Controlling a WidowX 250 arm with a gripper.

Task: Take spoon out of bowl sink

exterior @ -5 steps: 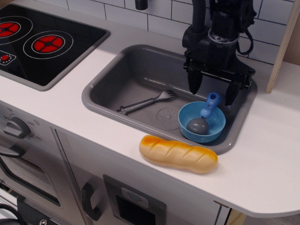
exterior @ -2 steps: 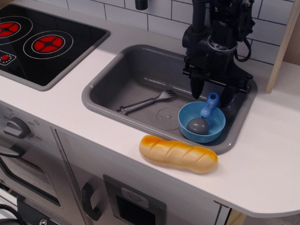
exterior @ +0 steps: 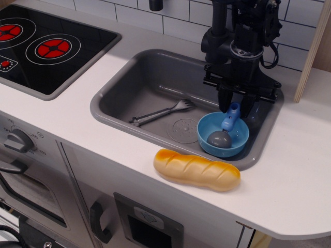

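The gripper [exterior: 236,106] brackets the upper end of the spoon [exterior: 225,126] handle, fingers close beside it though full contact cannot be confirmed. The spoon's head rests in the bowl [exterior: 223,134], at the sink's [exterior: 150,77] right end. A shallow pinch could slip off, or the lift could drag the light bowl along.

My arm comes down from the top of the view, black and bulky, with a cable looping off its right side, and stands nearly upright over the far right corner of the sink [exterior: 103,106]. My wrist points straight down. My gripper [exterior: 236,106] hangs low inside the sink, its crossbar level. My two dark fingers [exterior: 225,101] point downward, one on each side of the top end of the spoon [exterior: 226,125] handle, with only a narrow gap between them. I cannot tell whether the fingertips touch the handle or merely sit close beside it.
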